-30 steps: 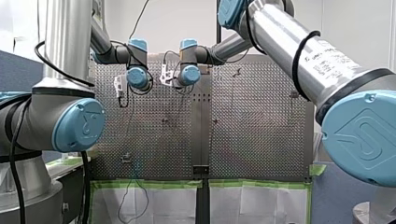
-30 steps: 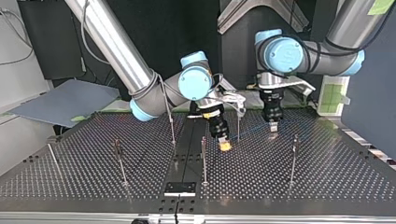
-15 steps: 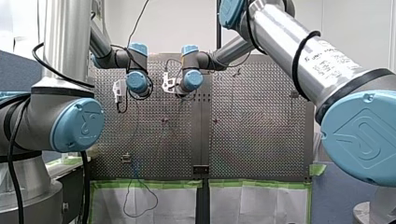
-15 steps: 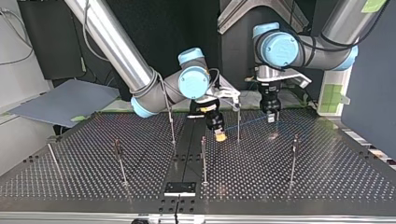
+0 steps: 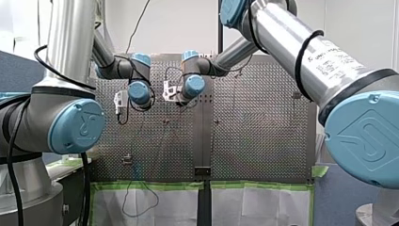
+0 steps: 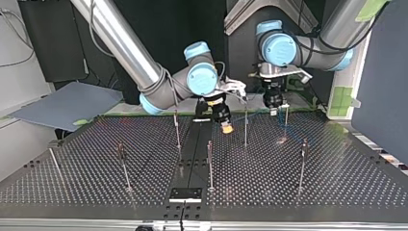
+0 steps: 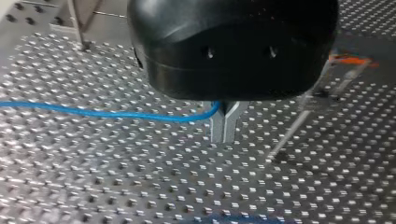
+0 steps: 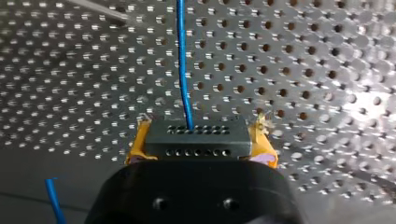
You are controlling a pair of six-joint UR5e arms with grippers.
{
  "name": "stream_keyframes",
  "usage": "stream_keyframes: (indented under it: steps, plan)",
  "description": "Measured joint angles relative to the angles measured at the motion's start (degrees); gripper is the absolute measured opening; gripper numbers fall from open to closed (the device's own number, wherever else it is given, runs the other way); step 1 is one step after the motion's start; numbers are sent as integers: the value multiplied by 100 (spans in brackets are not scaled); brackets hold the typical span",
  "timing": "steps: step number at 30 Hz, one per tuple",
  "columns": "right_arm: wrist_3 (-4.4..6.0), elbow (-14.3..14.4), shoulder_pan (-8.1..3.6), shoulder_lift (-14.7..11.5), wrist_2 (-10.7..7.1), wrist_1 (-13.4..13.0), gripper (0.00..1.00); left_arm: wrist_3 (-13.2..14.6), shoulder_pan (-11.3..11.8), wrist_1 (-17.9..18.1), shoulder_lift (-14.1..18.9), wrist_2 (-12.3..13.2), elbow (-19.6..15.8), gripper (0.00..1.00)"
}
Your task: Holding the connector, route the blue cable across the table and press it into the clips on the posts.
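The dark grey connector [image 8: 196, 142] sits between the yellow pads of my right gripper [image 8: 200, 131], which is shut on it. The blue cable [image 8: 183, 60] leaves the connector and runs ahead over the perforated table. My left gripper [image 7: 224, 136] is black with metal fingers, and it is shut on the blue cable [image 7: 93, 113], which trails off to one side. In the top view my right gripper [image 6: 226, 128] hangs beside a thin post [image 6: 245, 126]. My left gripper [image 6: 274, 109] is to its right, near another post [image 6: 286, 117].
Several thin upright posts stand on the perforated table [image 6: 337, 183], among them those at the middle [image 6: 210, 163], the right [image 6: 302, 163] and the left [image 6: 122, 166]. A black plate [image 6: 185, 194] lies at the near edge. A cable loop [image 5: 136, 202] hangs over the table's edge in the front view.
In the top view both grippers have drawn back towards the far edge. My left gripper has moved back towards the far edge with the cable.
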Motion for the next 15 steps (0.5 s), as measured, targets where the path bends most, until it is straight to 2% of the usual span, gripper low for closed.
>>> stream_keyframes:
  steps: [8,15]
  plan:
    - [-69,364,38,-18,-13,-8,0,-90,-12,332,-320,16,-176,0]
    - [-74,675,43,-16,-39,-22,0,-123,-30,557,-613,175,-197,0]
